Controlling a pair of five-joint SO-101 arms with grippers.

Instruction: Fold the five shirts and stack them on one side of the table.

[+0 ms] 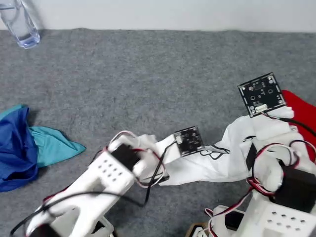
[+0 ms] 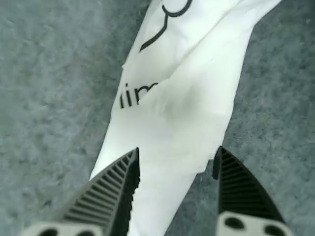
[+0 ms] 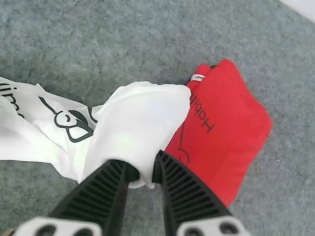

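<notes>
Bright diffuse light casts faint shadows; the white shirt (image 2: 192,113) glares.

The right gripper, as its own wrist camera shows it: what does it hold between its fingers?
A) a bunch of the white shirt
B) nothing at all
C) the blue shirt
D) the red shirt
A: in the right wrist view the right gripper is closed on a bunched part of the white shirt, while the red shirt lies folded beyond it, outside the fingers.
</notes>
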